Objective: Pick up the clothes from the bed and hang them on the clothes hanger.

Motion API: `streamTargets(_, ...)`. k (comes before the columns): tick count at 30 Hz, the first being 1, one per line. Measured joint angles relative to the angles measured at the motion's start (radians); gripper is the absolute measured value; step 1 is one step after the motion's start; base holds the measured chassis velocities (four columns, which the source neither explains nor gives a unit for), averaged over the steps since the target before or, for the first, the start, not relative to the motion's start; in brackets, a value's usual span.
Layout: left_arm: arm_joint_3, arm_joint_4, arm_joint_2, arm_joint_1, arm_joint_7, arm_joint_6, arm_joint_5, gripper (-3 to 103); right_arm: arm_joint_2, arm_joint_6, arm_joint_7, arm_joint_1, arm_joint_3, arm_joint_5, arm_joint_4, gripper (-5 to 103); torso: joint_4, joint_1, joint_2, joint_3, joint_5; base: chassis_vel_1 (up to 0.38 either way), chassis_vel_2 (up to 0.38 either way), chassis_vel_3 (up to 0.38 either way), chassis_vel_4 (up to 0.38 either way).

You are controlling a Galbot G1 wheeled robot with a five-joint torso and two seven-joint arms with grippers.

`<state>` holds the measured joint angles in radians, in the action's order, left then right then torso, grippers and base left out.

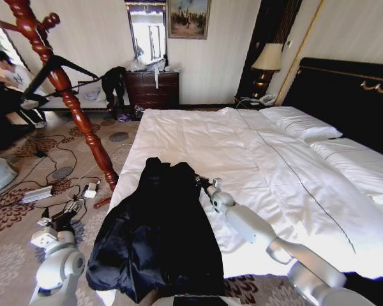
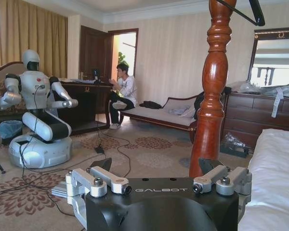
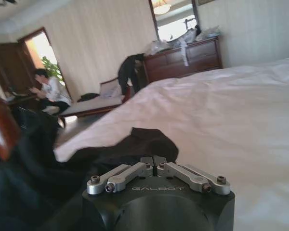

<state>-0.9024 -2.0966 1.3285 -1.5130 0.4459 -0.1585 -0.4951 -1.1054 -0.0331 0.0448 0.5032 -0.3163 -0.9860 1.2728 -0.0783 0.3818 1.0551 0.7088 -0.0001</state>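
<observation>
**One coat on the bed, right tool closed beside it**

One black coat [image 1: 158, 229] lay spread along the near left side of the bed [image 1: 268, 166], its collar toward the middle of the duvet and its hem running off the bed's near edge. Its lining caught a slight shine near the hem.

From my station I saw the right tool [image 1: 204, 183] resting low over the duvet, just beside the coat's upper right edge. In the right wrist view its fingers [image 3: 153, 162] were drawn together with the tips meeting, and dark cloth [image 3: 135, 144] lay directly beyond them; I could not tell whether any fold was pinched between the tips or only lay against them.

The left tool [image 1: 65, 215] hung off the bed's left side, above the patterned carpet [image 1: 13, 248], near the cables on the floor. In the left wrist view its fingers [image 2: 106, 163] stood spread wide apart with nothing between them.

Left of the bed, a turned wooden coat stand [image 1: 70, 102] rose from the carpet close to the mattress corner. The black clothes hanger [image 1: 67, 65] hung on it, well above the coat.
</observation>
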Motion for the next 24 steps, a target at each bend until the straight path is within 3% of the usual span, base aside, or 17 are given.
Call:
streamTargets(6, -0.001, 0.003, 0.009, 0.001, 0.001, 0.002, 0.000, 100, -0.028, -0.023, 0.016, -0.033, -0.063, -0.092, 0.097, 0, 0.0001, 0.000, 0.000, 0.000, -0.0001, 0.000, 0.000, 0.000, 0.000)
streamTargets(10, -0.009, 0.010, 0.019, 0.000, 0.001, 0.009, 0.000, 100, -0.142, -0.056, 0.025, -0.115, -0.155, -0.200, 0.132, 0, 0.0010, 0.000, 0.000, 0.000, -0.0003, 0.000, 0.000, 0.000, 0.000)
streamTargets(12, -0.010, 0.011, 0.020, 0.000, 0.001, 0.010, -0.001, 100, -0.151, -0.057, 0.027, -0.121, -0.161, -0.205, 0.131, 0, 0.0009, 0.000, 0.000, 0.000, -0.0003, 0.000, 0.000, 0.000, 0.000)
streamTargets(14, -0.020, 0.013, 0.027, -0.005, 0.000, 0.012, -0.003, 100, -0.213, -0.057, 0.050, -0.160, -0.212, -0.228, 0.113, 0, 0.0009, 0.000, 0.000, 0.000, -0.0004, 0.000, 0.000, 0.000, 0.000)
streamTargets(16, -0.027, 0.013, 0.028, -0.007, -0.001, 0.013, -0.006, 100, -0.240, -0.048, 0.073, -0.169, -0.235, -0.228, 0.097, 0, 0.0007, 0.000, 0.000, 0.000, -0.0003, 0.000, 0.000, 0.000, 0.000)
streamTargets(19, -0.049, 0.013, 0.023, -0.013, -0.003, 0.014, -0.015, 100, -0.285, 0.022, 0.195, -0.160, -0.273, -0.194, 0.063, 0, 0.0004, 0.000, 0.000, 0.000, -0.0002, 0.000, 0.000, 0.000, 0.000)
streamTargets(20, -0.053, 0.013, 0.021, -0.015, -0.003, 0.014, -0.017, 100, -0.288, 0.041, 0.220, -0.151, -0.277, -0.188, 0.065, -3, 0.0004, 0.000, 0.000, 0.000, -0.0001, 0.000, 0.000, 0.000, 0.000)
streamTargets(24, -0.059, 0.014, 0.016, -0.020, -0.003, 0.014, -0.019, 100, -0.267, 0.090, 0.268, -0.119, -0.283, -0.189, 0.121, 7, 0.0003, 0.000, 0.000, 0.000, 0.0000, 0.000, 0.000, 0.000, 0.000)
